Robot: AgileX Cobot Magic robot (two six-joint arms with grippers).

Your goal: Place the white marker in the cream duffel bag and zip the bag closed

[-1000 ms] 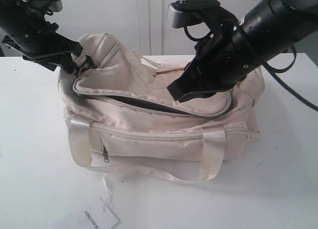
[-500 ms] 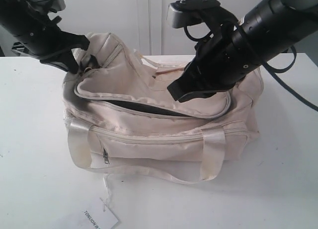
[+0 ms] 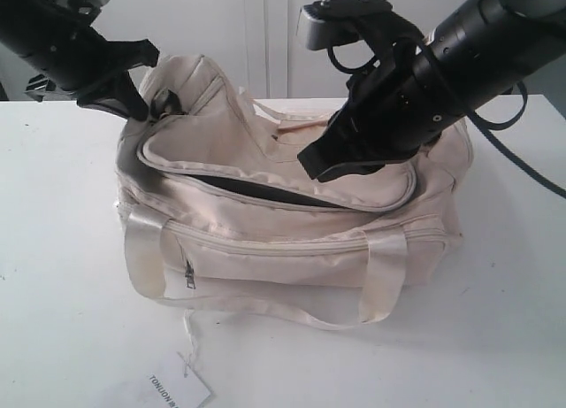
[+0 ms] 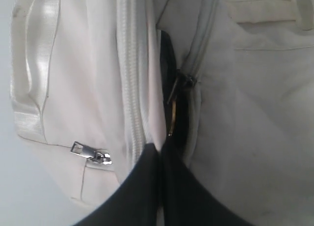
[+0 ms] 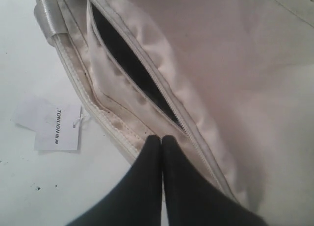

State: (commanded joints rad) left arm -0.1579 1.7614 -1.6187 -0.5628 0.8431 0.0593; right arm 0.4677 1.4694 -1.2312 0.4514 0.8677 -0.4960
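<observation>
The cream duffel bag (image 3: 292, 240) sits mid-table with its curved top zipper partly open, showing a dark gap (image 3: 256, 188) (image 5: 132, 69). My left gripper (image 3: 143, 103) (image 4: 159, 147) is at the bag's raised left end. It is shut, with the gold ring pull (image 4: 171, 119) running taut from the slider into its fingertips. My right gripper (image 3: 311, 167) (image 5: 162, 138) hovers over the top flap, shut with nothing between its fingers. The white marker is out of view.
A white paper tag (image 3: 179, 388) (image 5: 58, 128) lies on the table in front of the bag, tied on by a string. The front pocket's metal zip pull (image 3: 188, 278) (image 4: 92, 155) hangs at the bag's left. Strap handles (image 3: 385, 275) drape over the front.
My left gripper has moved up and slightly right, lifting the bag's left end with it. The right arm has stayed still.
</observation>
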